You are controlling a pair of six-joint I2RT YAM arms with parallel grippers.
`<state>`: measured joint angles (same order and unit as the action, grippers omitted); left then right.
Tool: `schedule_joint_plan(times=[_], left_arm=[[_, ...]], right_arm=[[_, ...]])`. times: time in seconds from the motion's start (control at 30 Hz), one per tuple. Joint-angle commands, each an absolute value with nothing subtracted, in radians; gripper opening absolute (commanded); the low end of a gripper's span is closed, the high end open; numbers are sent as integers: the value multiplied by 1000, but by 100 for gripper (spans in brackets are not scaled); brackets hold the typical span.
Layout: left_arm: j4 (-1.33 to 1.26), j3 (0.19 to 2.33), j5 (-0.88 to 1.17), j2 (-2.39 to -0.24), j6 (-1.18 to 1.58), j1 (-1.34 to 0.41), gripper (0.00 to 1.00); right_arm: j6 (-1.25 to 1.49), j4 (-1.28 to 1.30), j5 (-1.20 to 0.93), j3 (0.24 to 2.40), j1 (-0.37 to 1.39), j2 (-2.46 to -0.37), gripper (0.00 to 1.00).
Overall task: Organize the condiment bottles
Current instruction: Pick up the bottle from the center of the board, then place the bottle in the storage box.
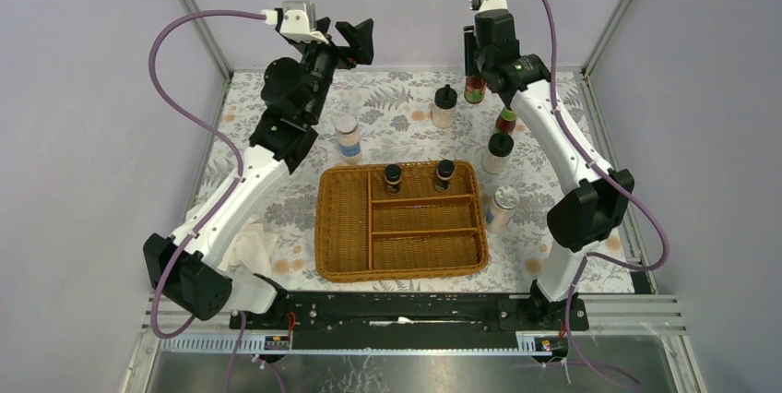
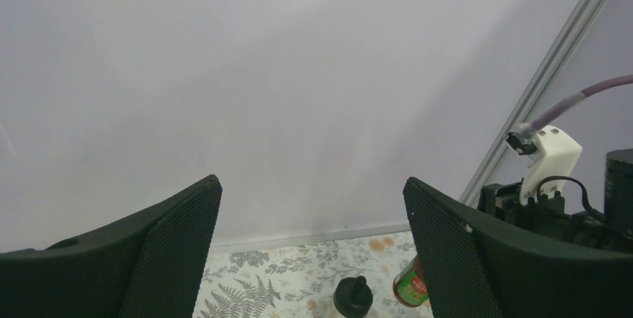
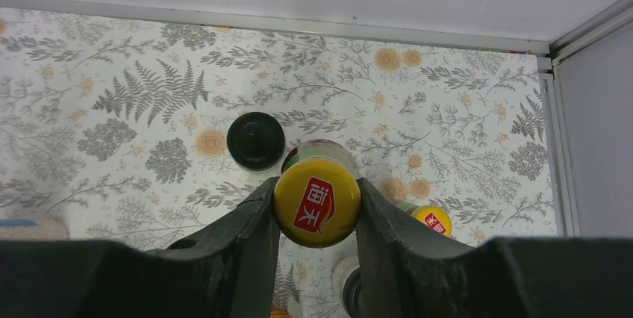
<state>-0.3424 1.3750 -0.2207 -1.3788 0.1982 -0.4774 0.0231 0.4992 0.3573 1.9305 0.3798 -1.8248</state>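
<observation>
My right gripper (image 1: 475, 68) is shut on the yellow cap (image 3: 316, 200) of a red-green bottle (image 1: 475, 89) at the back of the table; that bottle also shows in the left wrist view (image 2: 410, 285). The second yellow-capped bottle (image 1: 505, 121) (image 3: 432, 219) stands just right of it. Cream jars with black knobbed lids stand at the back (image 1: 444, 107) (image 3: 256, 140) (image 2: 352, 297) and nearer the basket (image 1: 498, 153). Two dark black-capped jars (image 1: 393, 178) (image 1: 444, 174) stand in the wicker basket's (image 1: 337, 255) back compartment. Silver-lidded shakers stand behind the basket's left (image 1: 348, 138) part and right (image 1: 503, 208) of the basket. My left gripper (image 1: 356, 41) (image 2: 310, 198) is open, empty and raised high.
The basket has several compartments; those in front hold nothing. A white cloth (image 1: 247, 250) lies by the left arm's base. Enclosure walls and metal frame posts (image 1: 616, 10) close in the floral mat (image 1: 406, 102) at the back and sides.
</observation>
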Motion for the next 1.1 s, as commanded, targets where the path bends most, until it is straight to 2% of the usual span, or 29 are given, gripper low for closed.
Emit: schedule_joint_plan(times=[0.0, 0.6, 1.07], left_arm=[[-347, 1377, -234, -1327, 168, -486, 96], [-339, 1370, -276, -1203, 125, -504, 95], [-357, 1371, -295, -1168, 102, -530, 95]], right_arm=[[11, 430, 395, 1930, 425, -1675, 0], [65, 439, 364, 1787, 624, -1543, 0], [46, 433, 390, 1798, 765, -1551, 0]])
